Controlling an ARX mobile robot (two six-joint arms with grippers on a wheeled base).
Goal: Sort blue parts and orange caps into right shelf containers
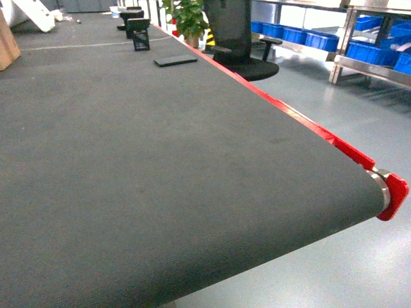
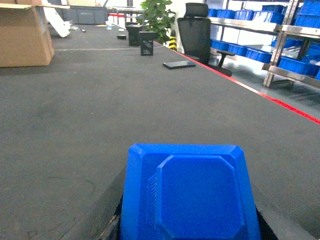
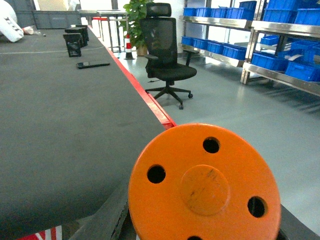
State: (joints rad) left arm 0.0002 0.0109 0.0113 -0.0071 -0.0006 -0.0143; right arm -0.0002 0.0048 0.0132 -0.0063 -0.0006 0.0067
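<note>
A blue part (image 2: 192, 197), a chunky block with bevelled corners and a raised octagonal face, fills the bottom of the left wrist view. My left gripper (image 2: 190, 227) is shut on it, its dark fingers (image 2: 102, 217) showing at either side. In the right wrist view my right gripper (image 3: 202, 230) is shut on an orange cap (image 3: 205, 185), a round disc with several holes, held out over the table's red edge. The right shelf containers (image 1: 321, 40), blue crates (image 3: 227, 50), sit on metal racks far right. Neither gripper appears in the head view.
A long dark-grey table (image 1: 141, 167) with a red edge strip (image 1: 302, 122) runs away from me. On it lie a black flat device (image 1: 175, 60), black mesh boxes (image 1: 140, 40) and a cardboard box (image 2: 25, 35). A black office chair (image 3: 165, 55) and a potted plant (image 1: 188, 18) stand on the grey floor.
</note>
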